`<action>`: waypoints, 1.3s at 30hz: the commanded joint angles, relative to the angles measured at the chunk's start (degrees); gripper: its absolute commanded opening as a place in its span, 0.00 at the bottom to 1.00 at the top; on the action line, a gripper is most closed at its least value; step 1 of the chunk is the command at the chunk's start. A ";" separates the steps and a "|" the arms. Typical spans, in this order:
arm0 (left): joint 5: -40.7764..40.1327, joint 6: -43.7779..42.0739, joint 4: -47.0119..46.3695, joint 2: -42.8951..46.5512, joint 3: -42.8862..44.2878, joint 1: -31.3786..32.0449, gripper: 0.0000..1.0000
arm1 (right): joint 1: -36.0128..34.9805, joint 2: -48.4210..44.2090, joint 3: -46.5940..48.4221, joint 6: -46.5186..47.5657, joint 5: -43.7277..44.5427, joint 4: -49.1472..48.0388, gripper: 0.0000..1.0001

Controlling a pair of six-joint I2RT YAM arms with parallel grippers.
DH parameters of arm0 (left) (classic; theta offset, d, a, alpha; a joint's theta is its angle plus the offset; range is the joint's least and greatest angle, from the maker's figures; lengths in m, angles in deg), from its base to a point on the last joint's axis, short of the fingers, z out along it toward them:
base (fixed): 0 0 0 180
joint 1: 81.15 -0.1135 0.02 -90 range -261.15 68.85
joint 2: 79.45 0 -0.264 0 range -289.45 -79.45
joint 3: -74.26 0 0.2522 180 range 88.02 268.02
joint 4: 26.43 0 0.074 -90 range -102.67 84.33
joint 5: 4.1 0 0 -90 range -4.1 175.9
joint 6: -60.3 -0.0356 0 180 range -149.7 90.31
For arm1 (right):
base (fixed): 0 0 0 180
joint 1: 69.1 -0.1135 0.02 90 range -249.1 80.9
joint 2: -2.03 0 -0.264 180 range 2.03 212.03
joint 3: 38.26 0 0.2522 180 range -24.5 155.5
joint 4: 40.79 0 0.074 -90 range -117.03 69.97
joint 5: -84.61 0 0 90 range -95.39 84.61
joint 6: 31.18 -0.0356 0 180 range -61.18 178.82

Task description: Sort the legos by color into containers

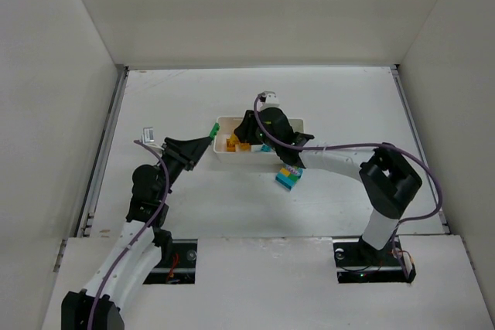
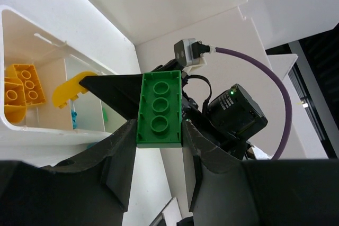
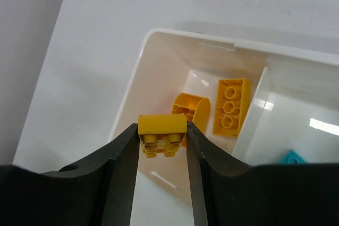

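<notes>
Wrist views reveal the grips: left jaws clench a green brick [image 2: 159, 108] beside the tray [image 2: 42, 136], right jaws a yellow brick [image 3: 161, 135] over its end compartment [image 3: 159, 67]. Only overhead shows a mixed clump [image 1: 289, 175] beside the tray.

White table [image 1: 348, 98], plain white walls [image 1: 255, 5] on three sides.

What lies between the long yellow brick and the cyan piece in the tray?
A thin white dividing wall; the right wrist view shows the long yellow brick and the cyan piece on opposite sides of it.
</notes>
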 commanded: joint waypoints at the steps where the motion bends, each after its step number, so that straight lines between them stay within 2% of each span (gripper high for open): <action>1: 0.77 -1.74 -2.22 -0.06 2.73 -0.14 0.16 | -0.87 0.52 3.06 1.49 2.54 -0.01 0.48; 3: 0.59 -1.83 -2.40 -0.93 2.91 0.21 0.16 | -0.96 0.35 3.06 1.32 2.72 -0.19 0.57; 6: 0.42 -2.62 -2.84 -2.25 3.52 1.17 0.16 | -0.96 -2.10 1.75 0.88 2.54 -0.63 0.64; 10: -0.99 -5.95 -1.96 -6.28 6.06 5.12 0.16 | 0.09 -8.25 -2.55 0.96 3.07 -1.33 0.65; 12: -1.77 -8.23 -1.61 -9.44 7.91 9.06 0.16 | 1.50 -13.17 -6.94 1.05 4.82 -1.59 0.58; 16: -7.22 -14.03 0.84 -17.52 13.09 19.26 0.16 | 5.09 -25.46 -19.67 0.70 9.56 -3.35 0.25; 17: -8.45 -16.05 1.72 -19.90 14.76 21.72 0.16 | 6.41 -29.50 -23.71 0.35 11.57 -3.70 0.21; 19: -11.96 -19.30 3.30 -24.38 18.27 26.29 0.15 | 7.82 -35.57 -29.43 -0.35 14.66 -4.14 0.20; 22: -15.83 -23.35 6.99 -31.50 24.95 31.31 0.15 | 9.41 -42.27 -35.42 -0.97 17.39 -4.41 0.24; 27: -18.56 -24.86 12.45 -43.54 35.41 35.10 0.15 | 11.61 -46.67 -40.53 -1.41 18.80 -5.29 0.35; 33: -21.20 -26.88 17.80 -53.65 44.90 36.68 0.15 | 14.77 -48.96 -43.61 -1.50 18.36 -6.43 0.46; 39: -23.75 -27.14 21.07 -62.27 51.86 36.86 0.15 | 16.00 -53.18 -45.90 -3.78 17.75 -6.52 0.51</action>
